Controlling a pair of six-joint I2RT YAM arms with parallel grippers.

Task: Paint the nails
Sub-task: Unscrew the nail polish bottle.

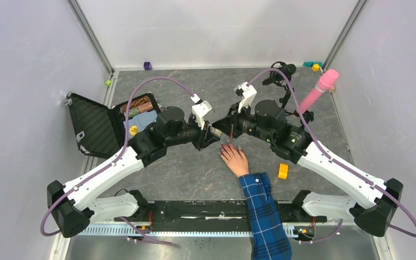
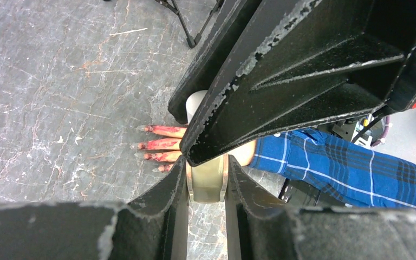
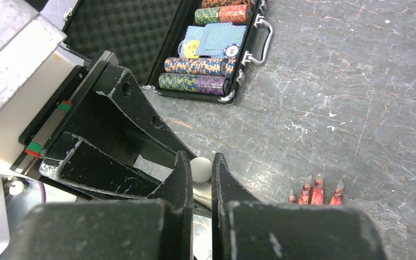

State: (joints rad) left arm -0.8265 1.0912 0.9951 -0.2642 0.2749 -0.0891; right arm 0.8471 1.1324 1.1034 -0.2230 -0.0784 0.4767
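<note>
A pale hand (image 1: 234, 158) in a blue plaid sleeve (image 1: 264, 211) lies flat mid-table. Its fingers are smeared red, and the nails (image 2: 143, 143) (image 3: 318, 179) are long and pale at the tips. My left gripper (image 2: 206, 165) (image 1: 211, 136) is shut on a small clear bottle (image 2: 208, 183), held well above the fingertips. My right gripper (image 3: 199, 160) (image 1: 220, 129) meets it from the opposite side, shut on the bottle's white cap (image 3: 201, 169) (image 2: 196, 102). In the top view the bottle shows between the two grippers.
An open black case (image 1: 95, 125) with poker chips (image 3: 197, 73) lies at the left. A yellow tape roll (image 1: 283, 171) sits right of the hand. A pink cylinder (image 1: 318, 89) and a black stand (image 1: 281, 73) are at the back right, and small blocks (image 1: 148, 65) along the back wall.
</note>
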